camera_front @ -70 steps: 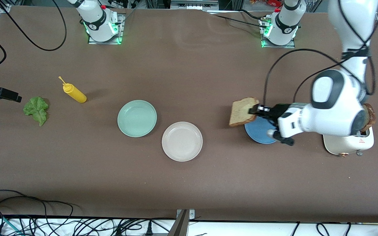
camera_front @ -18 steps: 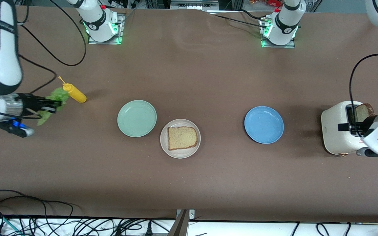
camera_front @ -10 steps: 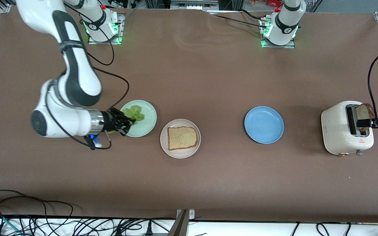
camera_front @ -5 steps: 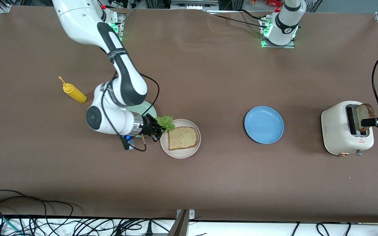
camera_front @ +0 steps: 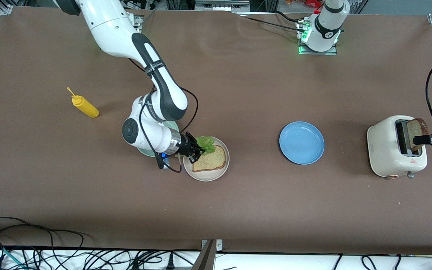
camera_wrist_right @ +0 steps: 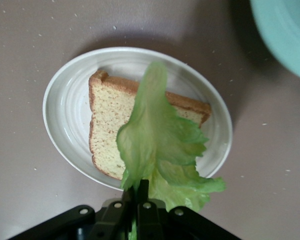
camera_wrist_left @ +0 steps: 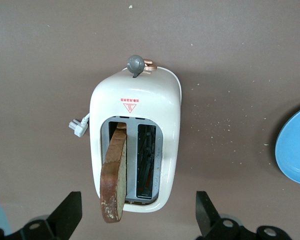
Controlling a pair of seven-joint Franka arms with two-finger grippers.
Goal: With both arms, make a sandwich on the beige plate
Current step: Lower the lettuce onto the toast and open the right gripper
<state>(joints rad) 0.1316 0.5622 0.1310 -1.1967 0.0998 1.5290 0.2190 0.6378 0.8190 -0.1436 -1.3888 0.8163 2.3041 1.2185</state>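
- We find the beige plate (camera_front: 206,174) nearest the front camera, near the middle of the table (camera_front: 238,210), well in from its front edge.
- On the plate lies one slice of bread (camera_front: 212,161), flat; in the right wrist view the same slice (camera_wrist_right: 107,135) lies inside the plate's rim (camera_wrist_right: 60,125).
- The right gripper (camera_front: 197,152) hangs over the plate's rim at the right arm's end, fingers pressed together on the frilly end of a lettuce leaf (camera_front: 205,143). The leaf (camera_wrist_right: 157,145) drapes out over the slice; we cannot tell whether it touches the bread.
- The mint-green plate (camera_front: 146,152) sits just beside the beige plate toward the right arm's end, mostly covered by the right arm's wrist.
- The blue plate (camera_front: 301,142) lies toward the left arm's end, well apart from the beige plate and a little farther from the camera.
- The toaster (camera_front: 388,150) stands near the table's edge at the left arm's end. A second slice of bread (camera_front: 414,129) stands upright in one slot, sticking out above the top; the other slot (camera_wrist_left: 146,160) holds nothing we can see.
- The left gripper (camera_wrist_left: 137,220) hovers over the toaster with fingers (camera_wrist_left: 70,212) spread wide, one to each side of it, touching neither toaster nor slice.
- The yellow squeeze bottle (camera_front: 84,107) lies farthest from the camera, toward the right arm's end, well apart from the plates.
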